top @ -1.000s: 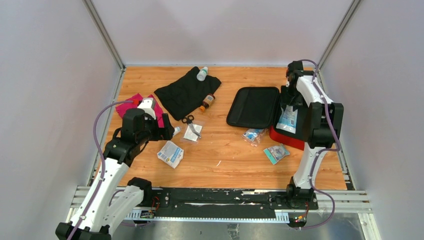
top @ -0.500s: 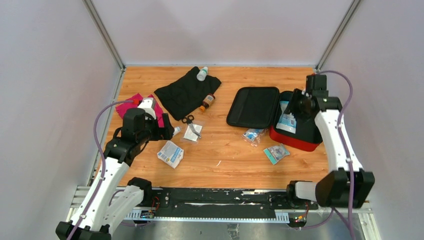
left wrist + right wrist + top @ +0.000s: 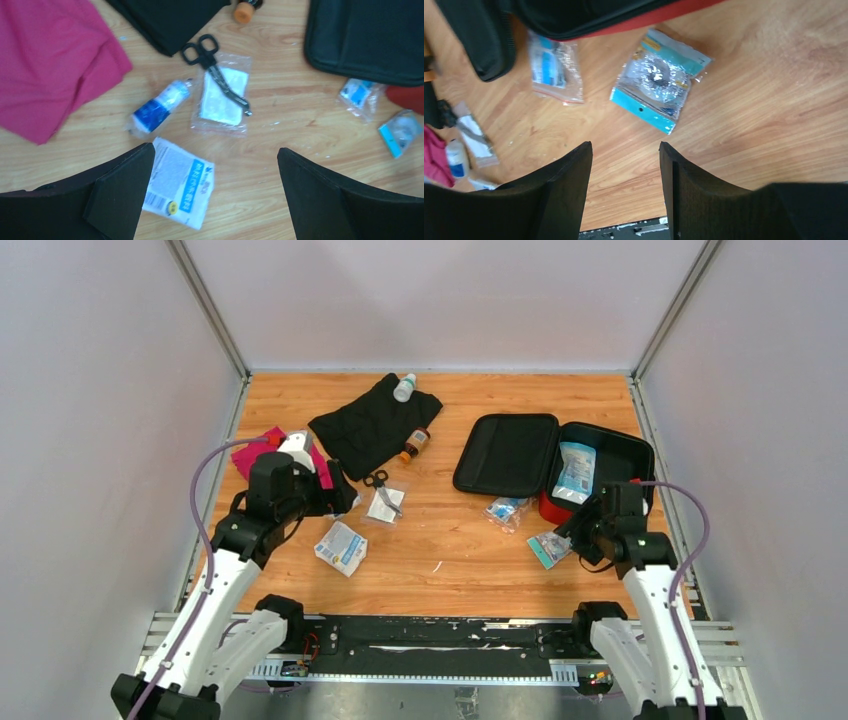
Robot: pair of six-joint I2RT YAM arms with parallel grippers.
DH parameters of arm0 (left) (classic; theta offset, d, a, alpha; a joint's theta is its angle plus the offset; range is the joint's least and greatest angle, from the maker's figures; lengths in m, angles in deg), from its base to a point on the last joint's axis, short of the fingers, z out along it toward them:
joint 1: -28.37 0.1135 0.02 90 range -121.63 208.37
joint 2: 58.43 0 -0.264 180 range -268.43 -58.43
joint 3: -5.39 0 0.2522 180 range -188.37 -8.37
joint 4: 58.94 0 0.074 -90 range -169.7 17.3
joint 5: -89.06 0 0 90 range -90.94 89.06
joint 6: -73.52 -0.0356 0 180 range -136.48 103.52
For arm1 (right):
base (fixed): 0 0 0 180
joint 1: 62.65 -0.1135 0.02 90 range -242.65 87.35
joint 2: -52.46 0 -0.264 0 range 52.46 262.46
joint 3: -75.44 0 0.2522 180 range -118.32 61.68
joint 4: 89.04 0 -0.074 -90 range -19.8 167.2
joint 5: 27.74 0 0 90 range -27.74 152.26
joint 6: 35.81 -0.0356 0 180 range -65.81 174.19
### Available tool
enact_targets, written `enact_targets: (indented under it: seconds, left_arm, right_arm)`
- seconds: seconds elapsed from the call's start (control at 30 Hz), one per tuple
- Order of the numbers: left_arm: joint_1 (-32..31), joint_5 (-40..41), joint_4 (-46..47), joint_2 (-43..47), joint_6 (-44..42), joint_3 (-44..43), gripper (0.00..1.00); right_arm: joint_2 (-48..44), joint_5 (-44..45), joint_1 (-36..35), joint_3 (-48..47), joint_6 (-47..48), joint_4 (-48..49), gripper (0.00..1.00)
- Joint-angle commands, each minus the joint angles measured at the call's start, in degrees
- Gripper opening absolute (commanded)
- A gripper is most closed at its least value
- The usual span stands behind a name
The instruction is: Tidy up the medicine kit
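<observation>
Kit (image 3: 632,462) open at right, packet (image 3: 575,472) inside; blister pack (image 3: 552,545) just before it; scissors (image 3: 383,487) across gauze pouch (image 3: 385,506), centre-left.

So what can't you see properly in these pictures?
Words on the white packet inside the medicine kit: too small in the top view.
The medicine kit in the right wrist view: cut off by the top edge.
The blue-and-white tube: mostly hidden behind the left arm in the top view.
Print on the white-and-blue pouch: blurred in the left wrist view.
</observation>
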Motion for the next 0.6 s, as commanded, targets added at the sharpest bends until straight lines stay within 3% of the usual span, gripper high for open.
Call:
enact_targets:
  seconds: [0.0, 0.23, 0.57]
  left_arm:
    - [-5.72, -1.09, 8.60, -0.69, 4.56, 0.97, 0.99]
    - [-16.63, 3.35, 14.35, -4.89, 4.71, 2.42, 1.00]
    - [-17.88, 0.90, 16.03, -2.57, 5.70, 6.62, 1.00]
  right_arm:
    - [5.50, 4.08, -0.59, 3.12, -2.20, 2.34, 0.57]
    - [13.15, 7.13, 0.20, 4.18, -1.23, 8.07, 0.57]
    - [16.48, 8.41, 3.77, 6.49, -1.69, 11.21, 0.53]
